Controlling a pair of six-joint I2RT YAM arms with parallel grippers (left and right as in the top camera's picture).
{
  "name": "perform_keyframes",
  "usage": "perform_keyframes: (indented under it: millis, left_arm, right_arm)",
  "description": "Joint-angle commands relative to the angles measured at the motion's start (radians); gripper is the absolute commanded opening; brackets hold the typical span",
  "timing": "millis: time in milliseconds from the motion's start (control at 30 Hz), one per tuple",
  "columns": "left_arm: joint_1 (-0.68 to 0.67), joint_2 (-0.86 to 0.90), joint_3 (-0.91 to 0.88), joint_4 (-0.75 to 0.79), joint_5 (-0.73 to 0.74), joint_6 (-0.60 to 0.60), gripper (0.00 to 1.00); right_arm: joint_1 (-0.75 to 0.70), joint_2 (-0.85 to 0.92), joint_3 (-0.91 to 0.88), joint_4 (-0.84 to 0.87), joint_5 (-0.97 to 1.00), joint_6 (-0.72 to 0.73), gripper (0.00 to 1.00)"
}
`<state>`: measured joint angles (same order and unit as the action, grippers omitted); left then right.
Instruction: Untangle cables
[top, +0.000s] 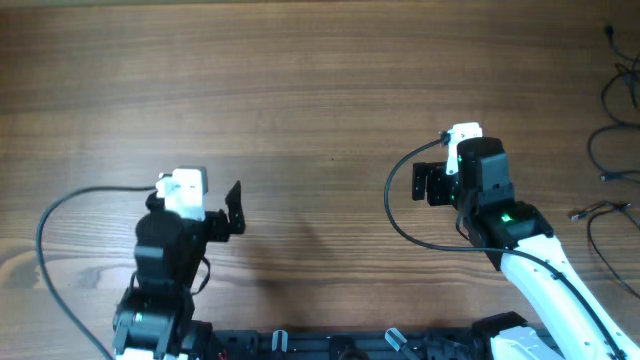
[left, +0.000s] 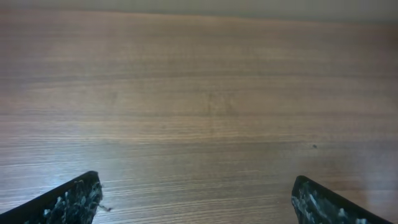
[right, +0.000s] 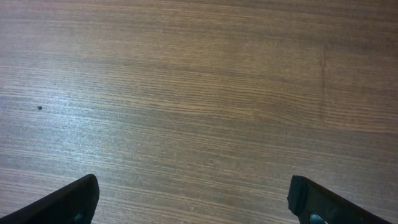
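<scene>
When we look from overhead, we find the cables (top: 604, 177) lying in loose black loops at the far right edge of the bench (top: 300, 90), partly cut off by the frame. We note that the right claw (right: 196, 202) is the nearer of the two, yet it touches no cord. Its jaws stand spread wide over bare wood grain, with nothing between them. We see the left claw (left: 198, 202) likewise fully spread and holding nothing, hovering over the bench's left half, well apart from the cables.
</scene>
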<state>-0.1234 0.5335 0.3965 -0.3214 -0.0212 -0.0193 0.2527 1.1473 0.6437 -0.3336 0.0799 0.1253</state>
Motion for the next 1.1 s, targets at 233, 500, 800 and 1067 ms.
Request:
perform_keyframes:
  millis: [233, 500, 800, 1067]
  left_arm:
    - [0.033, -0.301, -0.119, -0.017, 0.005, 0.012, 1.00]
    - [0.043, -0.489, -0.194, -0.035, 0.005, 0.012, 1.00]
    - [0.043, -0.526, -0.221, -0.035, 0.005, 0.012, 1.00]
    - [0.043, -0.531, -0.247, 0.047, 0.009, 0.012, 1.00]
  right_arm:
    - [0.003, 0.006, 0.001, 0.003, 0.017, -0.018, 1.00]
    - [0.003, 0.006, 0.001, 0.003, 0.017, -0.018, 1.00]
    - [0.003, 0.006, 0.001, 0.003, 0.017, -0.018, 1.00]
    - [0.003, 0.006, 0.001, 0.003, 0.017, -0.018, 1.00]
